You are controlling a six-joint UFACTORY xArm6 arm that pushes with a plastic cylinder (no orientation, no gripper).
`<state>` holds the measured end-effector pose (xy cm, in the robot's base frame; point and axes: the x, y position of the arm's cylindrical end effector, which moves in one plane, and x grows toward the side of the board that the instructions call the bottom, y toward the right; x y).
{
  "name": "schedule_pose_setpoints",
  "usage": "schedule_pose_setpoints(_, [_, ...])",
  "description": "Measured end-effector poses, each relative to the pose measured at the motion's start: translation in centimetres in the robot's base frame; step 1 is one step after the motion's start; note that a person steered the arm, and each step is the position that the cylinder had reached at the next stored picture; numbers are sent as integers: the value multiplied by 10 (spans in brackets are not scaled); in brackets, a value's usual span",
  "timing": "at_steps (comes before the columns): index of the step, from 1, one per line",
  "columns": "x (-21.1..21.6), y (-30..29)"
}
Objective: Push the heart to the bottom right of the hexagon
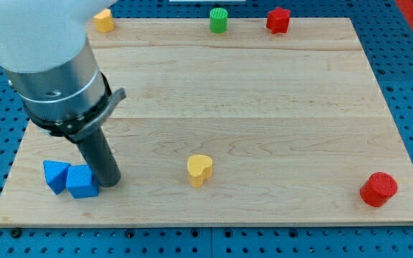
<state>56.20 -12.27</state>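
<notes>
End effector's just my tip (pixel 110 183), gripping nothing, probably touching a blue block (pixel 82 182), so swinging away from the yellow heart (pixel 199 170) could drag it.

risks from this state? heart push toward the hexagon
1. My tip sits against the blue cube at the view's bottom left, far from the yellow heart; sweeping left could drag the cube or the blue triangular block along.
2. The yellow block at the view's top left reads as a hexagon; the red cylinder-like block may be mistaken for it, so the target could be misjudged.
3. That yellow block lies near the board's top-left corner, so the heart could slide off the edge.
</notes>
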Motion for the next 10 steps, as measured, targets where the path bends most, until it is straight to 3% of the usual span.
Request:
schedule_pose_setpoints(2, [7, 134])
schedule_pose_setpoints(6, [-65, 129])
schedule_pose_setpoints(10, [-62, 129])
